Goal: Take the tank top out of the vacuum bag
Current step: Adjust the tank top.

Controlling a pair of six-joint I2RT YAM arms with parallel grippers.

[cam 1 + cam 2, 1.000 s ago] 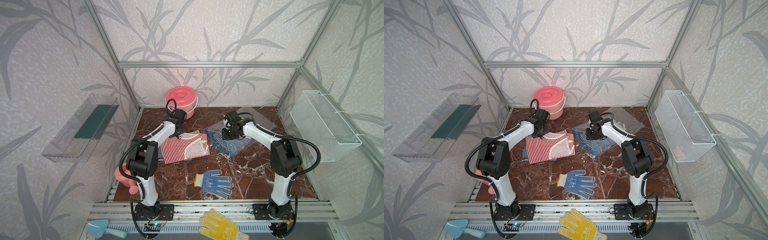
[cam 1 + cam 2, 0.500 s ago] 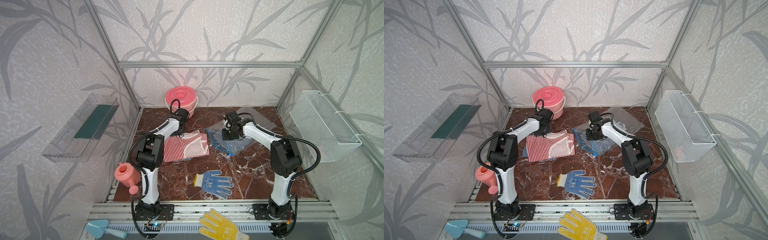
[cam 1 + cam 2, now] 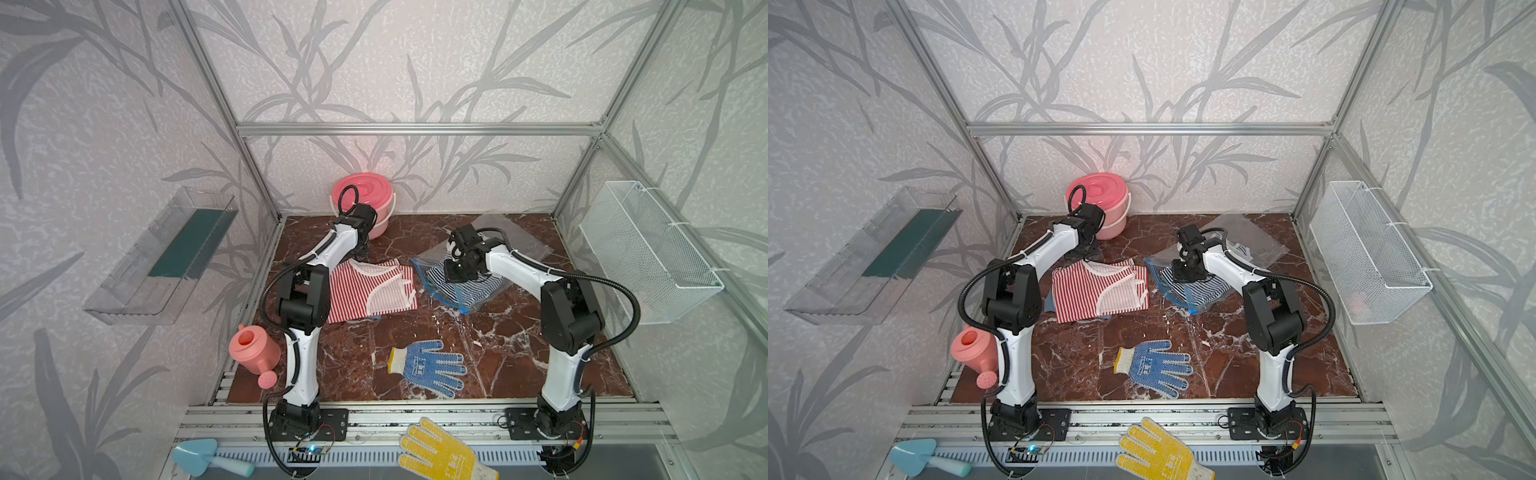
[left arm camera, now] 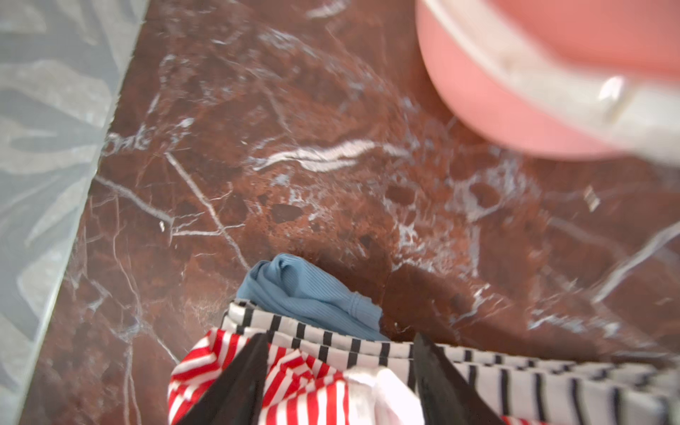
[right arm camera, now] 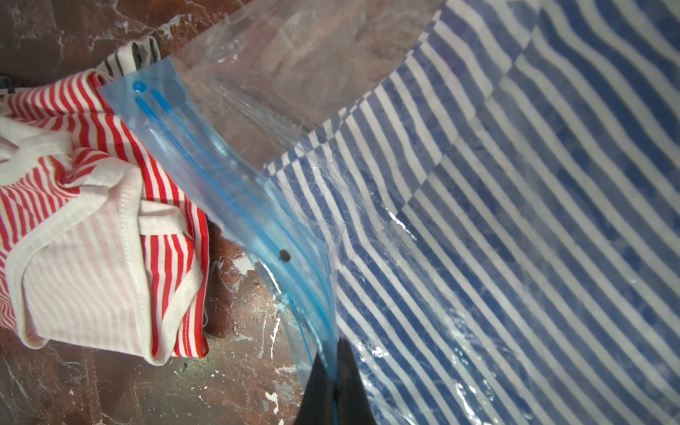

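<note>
The red-and-white striped tank top [image 3: 370, 291] [image 3: 1096, 291] lies flat on the marble outside the vacuum bag [image 3: 473, 295] [image 3: 1200, 296]. A black-striped and a plain blue garment [image 4: 305, 290] peek out from under its back edge. My left gripper [image 4: 339, 336] [image 3: 362, 250] stands open over that edge, one finger on each side of the white trim. My right gripper [image 5: 333, 353] [image 3: 455, 274] is shut on the bag's blue zip strip [image 5: 228, 191]. A blue-and-white striped garment [image 5: 515, 206] is inside the bag.
A pink lidded bucket [image 3: 362, 195] stands at the back wall just behind my left gripper. A pink watering can [image 3: 253, 351] is at the front left and a blue glove [image 3: 428, 368] at the front centre. A yellow glove [image 3: 444, 453] and a trowel [image 3: 199, 457] lie on the rail.
My left gripper has opened and let go of the red striped tank top. The left arm's elbow swung inward, uncovering the watering can. The right arm has not moved.
</note>
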